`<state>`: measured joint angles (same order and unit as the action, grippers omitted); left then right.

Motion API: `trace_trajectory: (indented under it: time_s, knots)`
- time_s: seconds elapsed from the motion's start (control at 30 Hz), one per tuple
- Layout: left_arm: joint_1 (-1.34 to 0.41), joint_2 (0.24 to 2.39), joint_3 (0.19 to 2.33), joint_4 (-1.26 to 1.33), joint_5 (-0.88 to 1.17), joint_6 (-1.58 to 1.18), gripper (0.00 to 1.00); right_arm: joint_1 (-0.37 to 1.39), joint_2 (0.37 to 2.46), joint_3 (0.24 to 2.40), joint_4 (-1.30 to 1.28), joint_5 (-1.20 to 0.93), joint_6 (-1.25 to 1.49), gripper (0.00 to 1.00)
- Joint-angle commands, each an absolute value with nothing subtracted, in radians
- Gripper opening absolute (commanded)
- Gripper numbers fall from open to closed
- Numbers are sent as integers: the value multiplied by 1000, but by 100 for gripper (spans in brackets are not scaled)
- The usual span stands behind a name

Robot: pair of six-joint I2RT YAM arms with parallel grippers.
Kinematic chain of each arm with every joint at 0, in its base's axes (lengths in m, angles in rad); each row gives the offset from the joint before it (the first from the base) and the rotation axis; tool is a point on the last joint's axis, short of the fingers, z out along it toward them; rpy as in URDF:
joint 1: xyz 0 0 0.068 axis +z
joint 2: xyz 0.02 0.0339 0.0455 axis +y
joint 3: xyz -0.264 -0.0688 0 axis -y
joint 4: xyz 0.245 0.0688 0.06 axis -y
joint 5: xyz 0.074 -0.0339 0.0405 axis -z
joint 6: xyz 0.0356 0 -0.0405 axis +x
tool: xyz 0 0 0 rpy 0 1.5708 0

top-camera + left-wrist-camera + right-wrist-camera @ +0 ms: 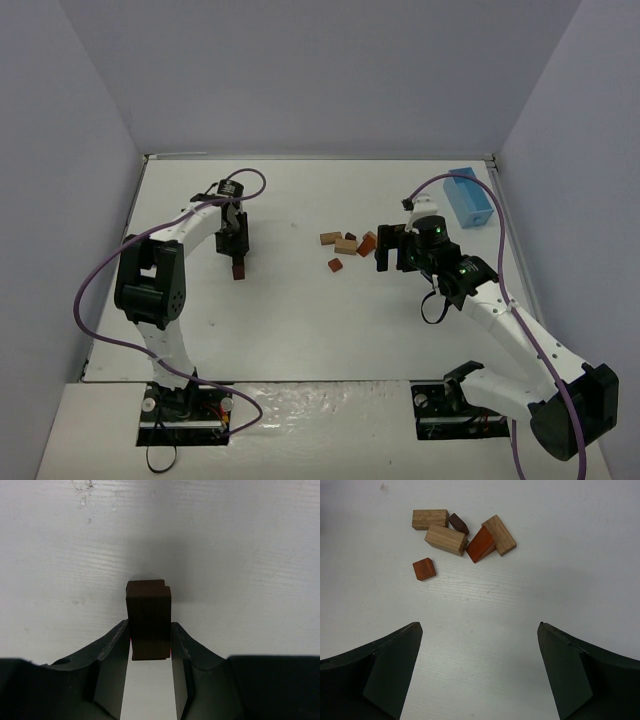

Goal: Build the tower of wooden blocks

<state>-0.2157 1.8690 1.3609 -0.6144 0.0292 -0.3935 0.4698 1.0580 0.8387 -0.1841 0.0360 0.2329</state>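
Building has barely begun: the left gripper [150, 626] is clamped on a dark brown block [148, 611] at the left of the table [300, 330], while six loose blocks [446, 539] lie clustered near the centre, ahead of the right gripper [480, 626], its jaws spread wide and empty

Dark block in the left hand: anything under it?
The left hand is shut on the dark block. Slivers of red show beside its base; whatever lies beneath is covered.
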Motion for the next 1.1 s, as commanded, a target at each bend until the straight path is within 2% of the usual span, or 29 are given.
trace_trajectory:
  time_s: [0.0,0.7,0.9,1.07]
  knots:
    - [-210,1811,1366,-592,27,-378,0,463,1046,857,-150,25,219,97]
    - [-209,1813,1358,-592,32,-362,0,463,1040,856,-150,9,213,98]
    - [-207,1816,1355,-594,40,-373,12,463,1038,851,-150,11,214,97]
    - [-208,1804,1345,-591,38,-387,27,463,1036,850,-150,12,214,97]
